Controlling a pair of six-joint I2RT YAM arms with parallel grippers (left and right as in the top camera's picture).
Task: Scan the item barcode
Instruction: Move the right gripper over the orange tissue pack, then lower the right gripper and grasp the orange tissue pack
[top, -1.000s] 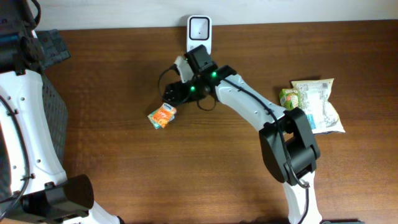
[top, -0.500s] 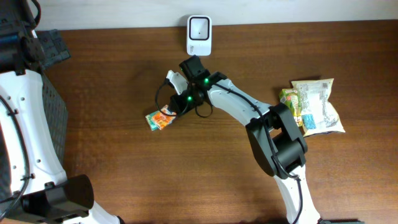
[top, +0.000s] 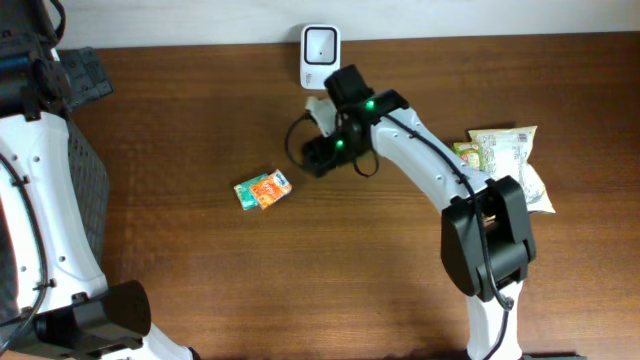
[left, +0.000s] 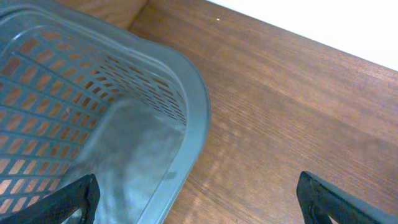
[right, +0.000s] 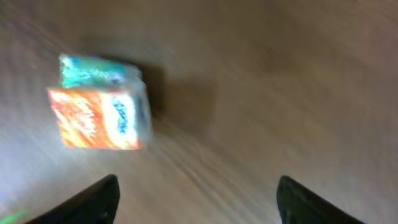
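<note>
The item is a small orange packet (top: 262, 190) lying partly on a green one on the wooden table, left of centre. In the right wrist view the packet (right: 99, 102) is blurred and sits ahead and to the left of my fingers. My right gripper (top: 318, 153) hovers to the packet's upper right, open and empty, with bare table between its fingertips (right: 198, 193). The white barcode scanner (top: 320, 47) stands at the table's far edge, just behind that gripper. My left gripper (left: 199, 199) is wide open over the rim of a grey basket (left: 186, 106), holding nothing.
A white and green snack bag (top: 512, 168) and a small green packet (top: 464, 157) lie at the right side of the table. The grey slatted basket (top: 88, 190) stands at the left edge beside the left arm.
The right gripper let go of the orange packet and pulled away to the right. The packet now lies partly on a green packet. The left arm has not moved.
</note>
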